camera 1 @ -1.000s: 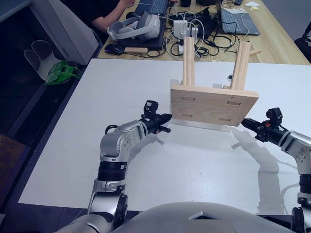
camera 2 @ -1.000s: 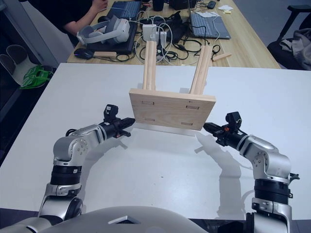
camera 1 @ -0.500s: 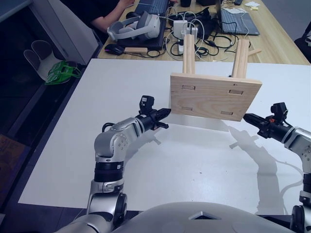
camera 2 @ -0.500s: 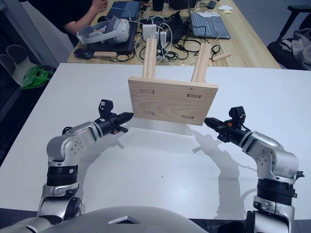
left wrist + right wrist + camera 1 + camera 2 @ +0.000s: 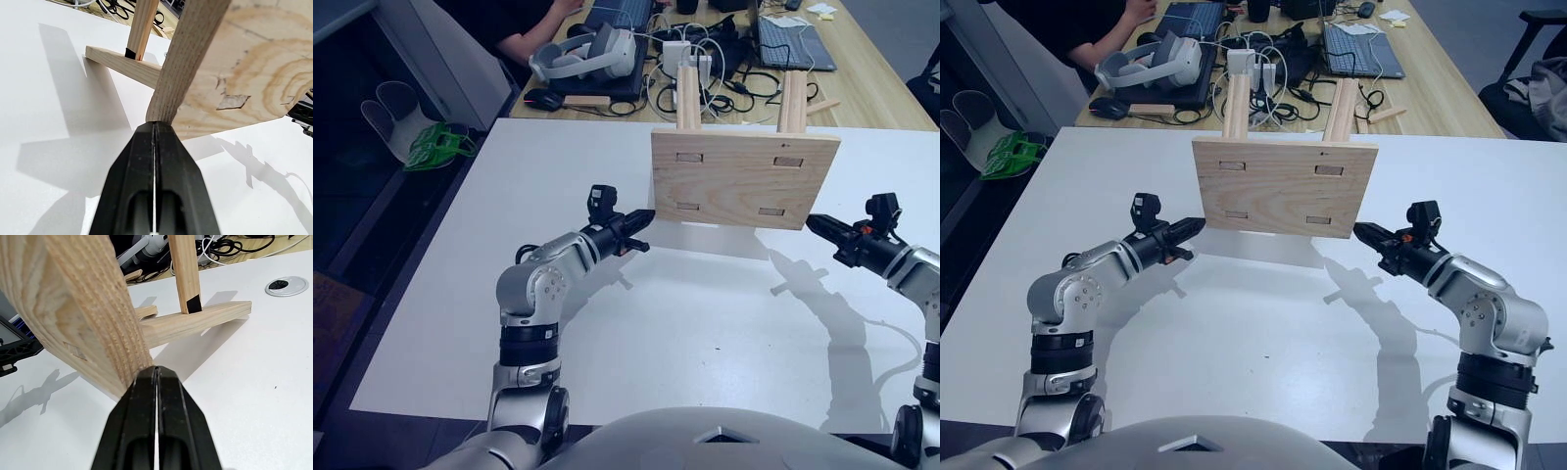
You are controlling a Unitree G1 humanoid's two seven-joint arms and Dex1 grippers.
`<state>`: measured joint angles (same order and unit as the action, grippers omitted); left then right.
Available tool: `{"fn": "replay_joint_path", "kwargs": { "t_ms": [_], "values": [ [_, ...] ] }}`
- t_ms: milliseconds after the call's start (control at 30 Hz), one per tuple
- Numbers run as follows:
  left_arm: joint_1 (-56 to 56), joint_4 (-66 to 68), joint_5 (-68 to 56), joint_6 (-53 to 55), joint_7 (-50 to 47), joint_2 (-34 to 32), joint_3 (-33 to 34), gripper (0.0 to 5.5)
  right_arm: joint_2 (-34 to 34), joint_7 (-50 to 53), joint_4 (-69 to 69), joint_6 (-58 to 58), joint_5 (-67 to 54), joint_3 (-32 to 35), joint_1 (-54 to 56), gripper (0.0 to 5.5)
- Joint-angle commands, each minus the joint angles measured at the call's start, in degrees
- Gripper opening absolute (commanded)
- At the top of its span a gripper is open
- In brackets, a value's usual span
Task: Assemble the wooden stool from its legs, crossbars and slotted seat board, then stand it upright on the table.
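The assembled wooden stool lies tipped on the white table, its slotted seat board (image 5: 744, 179) facing me, leaning back and lifted off the table at its lower edge. Two legs (image 5: 688, 98) (image 5: 792, 100) point away behind it. My left gripper (image 5: 646, 217) is shut, its tip pressed against the board's lower left edge (image 5: 164, 105). Shut as well, my right gripper (image 5: 815, 224) touches the lower right edge (image 5: 122, 362). A crossbar (image 5: 122, 66) rests on the table behind the board, joined to a leg (image 5: 185, 269).
Behind the table's far edge stands a wooden desk (image 5: 862, 93) crowded with laptops, a headset (image 5: 592, 54) and cables. A green object (image 5: 435, 145) lies off the table's left side. A round cable grommet (image 5: 286, 285) sits in the tabletop behind the stool.
The seat board has swung further back and risen. Both shut grippers have moved up and away with its lower corners.
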<state>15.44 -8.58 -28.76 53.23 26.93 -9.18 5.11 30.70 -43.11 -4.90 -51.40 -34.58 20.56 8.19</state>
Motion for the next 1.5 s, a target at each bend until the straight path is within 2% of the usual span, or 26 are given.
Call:
{"fn": "replay_joint_path", "kwargs": {
  "t_ms": [33, 1500],
  "values": [
    [3.88, -2.67, -6.66, 0.63, 5.38, 4.05, -4.04, 0.0, -3.53, -2.87, -4.17, -1.37, -6.98, -3.0, 4.09, 0.04],
    [7.83, -3.85, -15.48, -0.91, 2.41, 5.67, 1.37, 0.0, -6.11, 2.43, -7.45, -4.3, -13.43, -0.54, 10.67, 0.04]
  ]
}}
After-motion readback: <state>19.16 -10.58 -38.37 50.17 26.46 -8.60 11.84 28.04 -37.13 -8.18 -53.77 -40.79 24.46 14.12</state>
